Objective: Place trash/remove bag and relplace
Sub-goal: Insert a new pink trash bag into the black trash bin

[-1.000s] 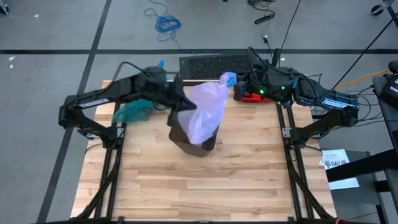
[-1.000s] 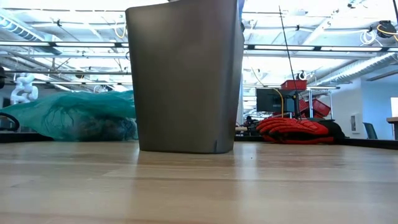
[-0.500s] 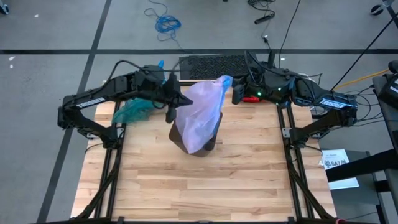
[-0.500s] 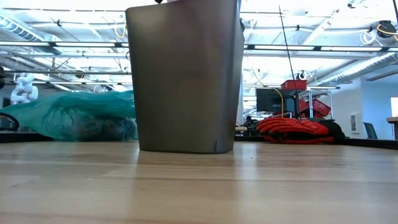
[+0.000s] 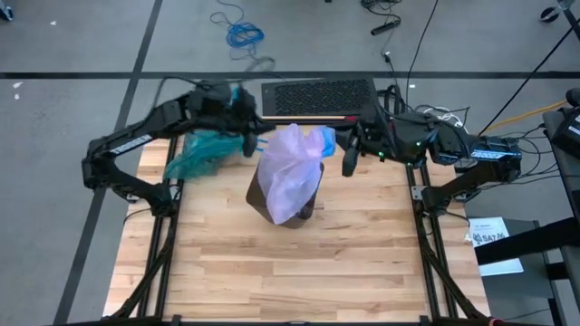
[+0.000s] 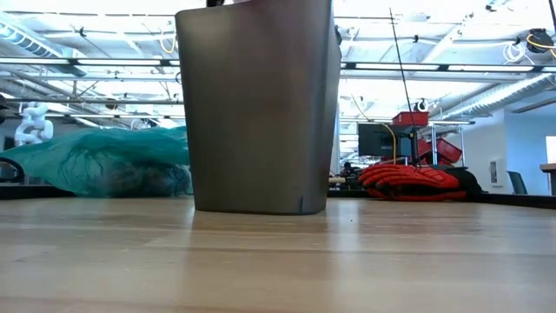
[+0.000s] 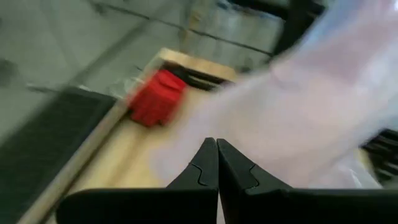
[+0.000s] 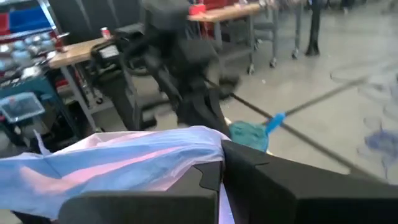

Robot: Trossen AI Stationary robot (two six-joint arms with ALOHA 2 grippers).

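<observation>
A: Nearest stands the bin (image 6: 258, 109), mid-tabletop (image 5: 272, 272), with a fresh pink bag (image 5: 292, 172) draped over its mouth. How far along?

B: Well past halfway, by my reading. The teal bag (image 5: 201, 154) lies out of the bin at the tabletop's far left; the trash itself can't be made out. What's left is seating the pink bag round the rim.

A: The pincers?

B: The left pincer (image 5: 251, 143) is shut on nothing, at the pink bag's far left side. The right pincer (image 5: 349, 163) is shut too; its wrist view shows pink bag at the fingertips, but a grip can't be confirmed.

A: Changed in the last second?

B: The left pincer has pulled back from the bag toward the far edge; the right has come nearer, hiding the red glove.
</observation>
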